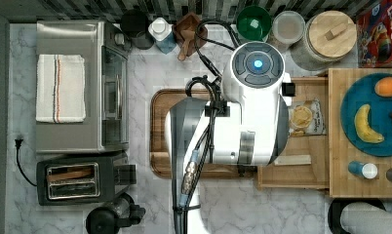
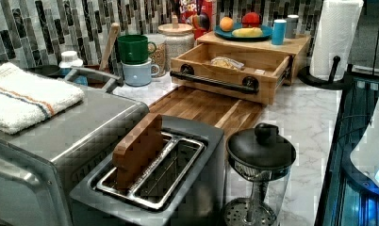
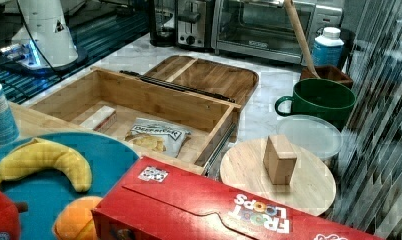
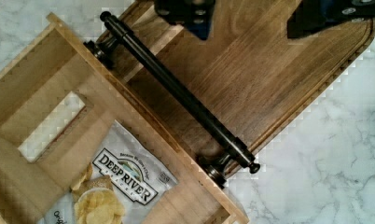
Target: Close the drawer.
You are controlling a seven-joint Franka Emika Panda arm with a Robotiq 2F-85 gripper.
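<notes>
Dark tray (image 1: 160,131): lies flat on the marble table (image 1: 145,204), at the top view's left of the drawer; the drawer front overhangs its near edge, so I must sweep across it without snagging.

My tool (image 4: 251,16): hovers above the dark tray, just outside the drawer front; its two fingers (image 4: 190,14) are spread well apart with nothing between them, placed, I judge, so that I can come down beside the handle and push.

Handle (image 4: 176,93): a black bar on two posts along the drawer front, facing my tool; it offers the plain contact line for a push.

Drawer (image 1: 301,175): pulled fully out from under the butcher-block top (image 1: 338,146), its light-wood walls and pale bottom exposed. The task is not yet done.

Chip bag (image 4: 115,186): lies flat inside the drawer, below the wall tops, so I judge it will not hinder closing.

Pale block (image 1: 292,160): also lies low in the drawer, near the side wall.

Blue plate (image 1: 350,117): sits on the butcher-block top with a banana (image 1: 365,124); a brisk push could jolt them.
</notes>
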